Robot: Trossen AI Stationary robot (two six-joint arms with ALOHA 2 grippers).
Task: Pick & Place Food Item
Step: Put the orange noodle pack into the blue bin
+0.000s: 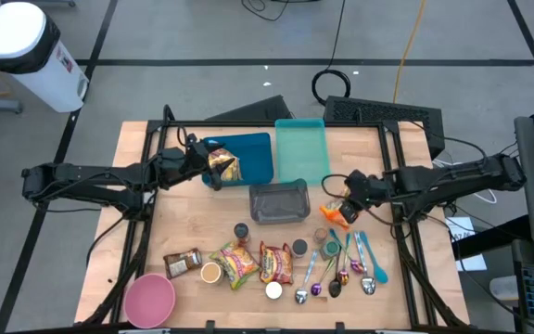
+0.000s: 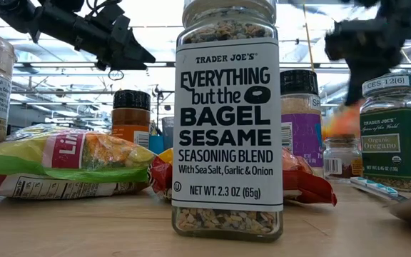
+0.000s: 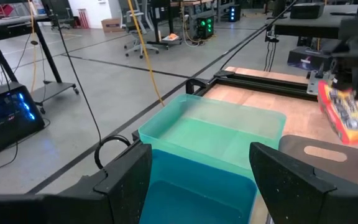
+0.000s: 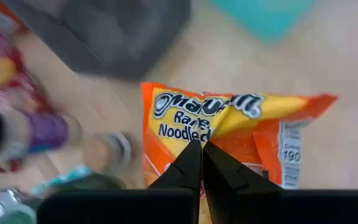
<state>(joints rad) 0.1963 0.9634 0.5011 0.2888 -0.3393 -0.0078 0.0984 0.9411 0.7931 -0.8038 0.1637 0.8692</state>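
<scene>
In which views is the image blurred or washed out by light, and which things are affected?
Right wrist view: the orange ramen noodle packet in the right hand reads fairly clearly, while the surroundings smear. Low view: bright ceiling light washes out the background; the clear sesame seasoning jar is sharp, the orange packet blurred. Left wrist view: the teal plastic bin is sharp, the orange packet smeared.
</scene>
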